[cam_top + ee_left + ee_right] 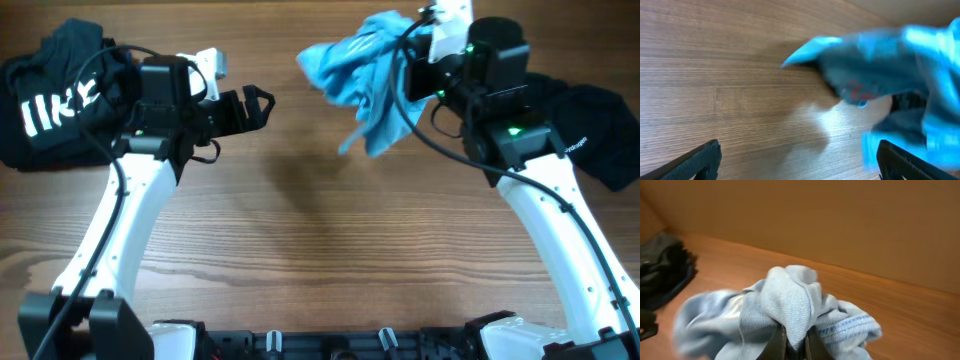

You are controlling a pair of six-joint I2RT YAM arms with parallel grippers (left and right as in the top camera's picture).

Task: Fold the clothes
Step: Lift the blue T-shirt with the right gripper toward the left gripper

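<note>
Blue garment (365, 75) is at the far centre-right of the table (320, 240), bunched into a wad and apparently lifted clear. Can't tell if the low tail touches the wood.

Right gripper (796, 339) has it: jaws almost closed, pinching a thick fold in the middle of the wad, not a hem or corner. Left gripper (252, 108) is spread wide and empty, pointing at the cloth from well to its left.

Risks as I read them:
- The pinch is on a lump of several layers. If one layer creeps out, the whole thing likely drops in a heap.
- Some edge and a corner are exposed, but the cloth is bunched. If the left goes in now, it probably grabs mixed layers and the spread comes out twisted.
- Set down as is, it lands crumpled, with no flat panel to fold.
- The hanging tail could drag on the table and roll under during any low move.
- A black cable (402, 70) on the right arm crosses the front of the cloth, so it could snag.
- The black garment (600, 130) lies under the right arm, and a wide arm swing could catch it. The black pile (55, 95) sits likewise beside the left arm.
- The left wrist view is blurred, so I can't judge the gap to the cloth.
</note>
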